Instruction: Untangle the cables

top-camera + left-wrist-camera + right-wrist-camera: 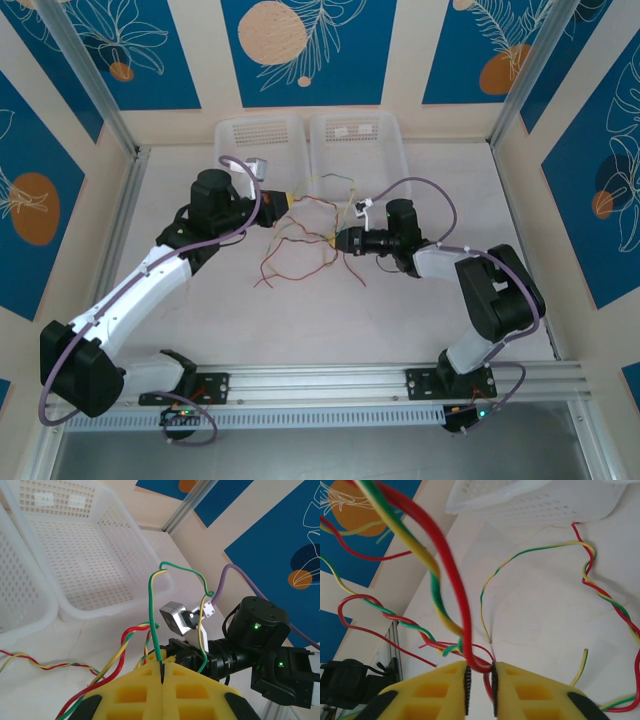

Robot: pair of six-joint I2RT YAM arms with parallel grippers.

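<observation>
A: Now, left gripper (161, 663)?
B: Pressed together on a green strand (152, 615) of the cables (300, 245). The tangle is strung between both grippers over the table (330, 320).
A: Right gripper (480, 669)?
B: Jaws narrowly apart, red strand (460, 595) between them. Can't tell if it's gripped.

Insulation on cables (454, 575) close above right gripper (480, 685): smooth glossy plastic, red, yellow, green. Its fingers (452, 700): matt yellow plastic, perhaps printed. Inner pads (467, 685): black, ribbed. White baskets (120, 602) beyond left gripper (162, 672): perforated plastic, slight sheen. Pale table (540, 615) under right gripper: matt, smooth. Silvery bracket (174, 616) ahead of left gripper: brushed metal. Black arm housing (257, 625) beside it: semi-gloss.
</observation>
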